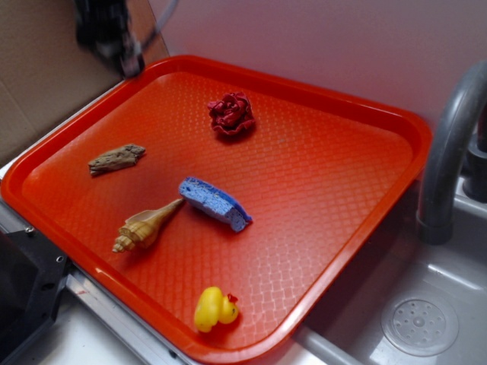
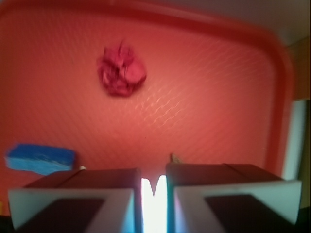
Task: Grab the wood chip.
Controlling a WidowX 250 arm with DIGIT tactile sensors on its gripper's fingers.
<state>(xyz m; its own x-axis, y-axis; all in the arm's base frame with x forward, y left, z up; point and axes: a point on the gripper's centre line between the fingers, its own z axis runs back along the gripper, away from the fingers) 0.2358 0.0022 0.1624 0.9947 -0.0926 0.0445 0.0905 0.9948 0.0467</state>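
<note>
We log the wood chip lying flat at the left of the red tray, apart from the seashell below it and the blue sponge at centre — free on all sides, so open to a top grasp. The pincer shows in the wrist view with only a thin bright slit between its pads, holding nothing. In the exterior view it sits blurred at upper left, above the tray's edge — we judge the approach not yet made.
</note>
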